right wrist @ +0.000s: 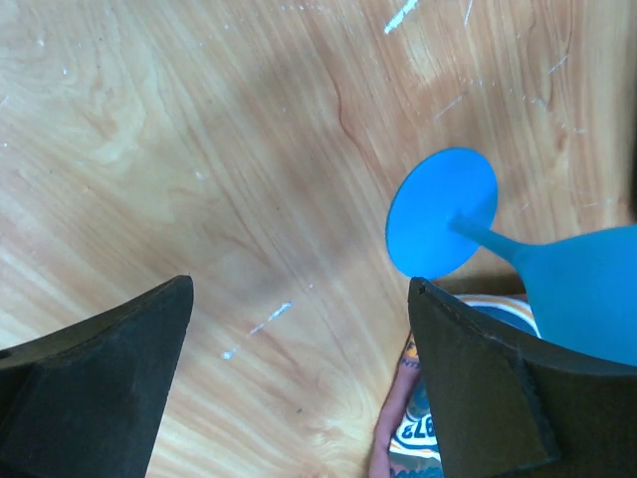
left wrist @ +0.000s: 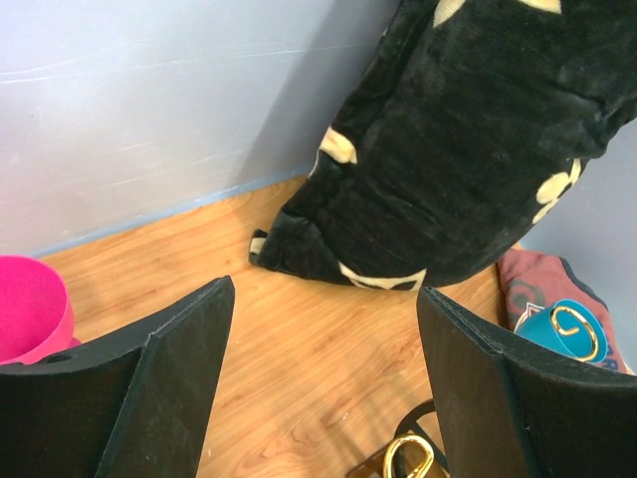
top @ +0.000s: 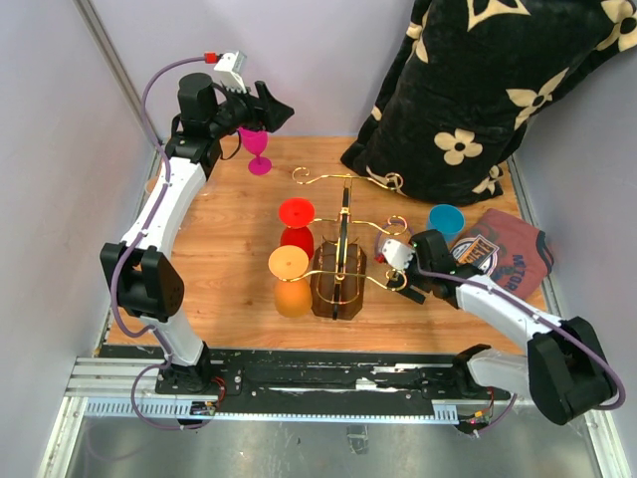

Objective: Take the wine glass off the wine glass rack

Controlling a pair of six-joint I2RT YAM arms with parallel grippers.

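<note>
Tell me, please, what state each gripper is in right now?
Left gripper: open, holding nothing.
Right gripper: open, holding nothing.

Your wooden table [top: 229,289], far to near:
- Far left: pink wine glass [top: 257,149], upright on its foot.
- Far right corner: black flowered blanket [top: 478,90], heaped.
- Centre: wine glass rack [top: 338,289], dark base on the wood.
- Right: blue wine glass [top: 446,217], foot on bare wood, just beside a crumpled maroon T-shirt [top: 508,254].
</note>
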